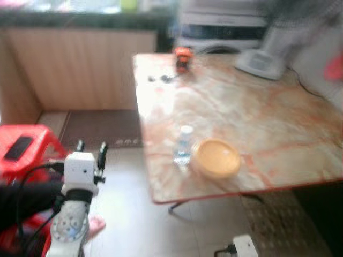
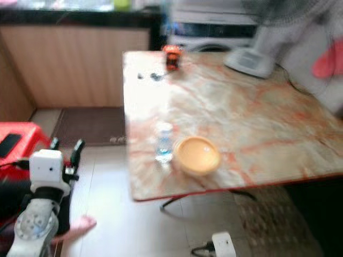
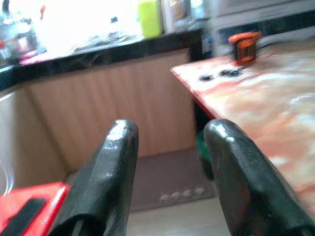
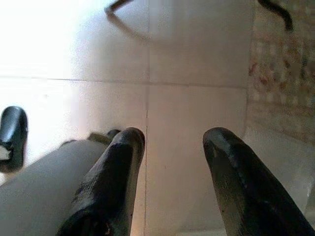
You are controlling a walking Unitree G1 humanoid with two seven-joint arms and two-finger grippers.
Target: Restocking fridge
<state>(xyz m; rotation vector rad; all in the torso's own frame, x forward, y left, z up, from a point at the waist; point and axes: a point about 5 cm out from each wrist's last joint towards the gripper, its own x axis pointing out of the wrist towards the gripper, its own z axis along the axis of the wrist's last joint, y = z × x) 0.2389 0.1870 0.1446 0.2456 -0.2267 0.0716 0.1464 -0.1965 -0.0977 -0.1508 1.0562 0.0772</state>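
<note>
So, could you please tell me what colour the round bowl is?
Yellow-orange; the round bowl shows best in the left eye view.

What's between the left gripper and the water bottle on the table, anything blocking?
Nothing visible does. The left gripper, open and empty, is raised over the floor off the table's near corner. The water bottle stands by that edge, the yellow bowl beside it on the side away from the gripper.

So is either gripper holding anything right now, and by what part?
Nothing is held. The left gripper and right gripper are both open and empty; the water bottle stands untouched on the table.
</note>
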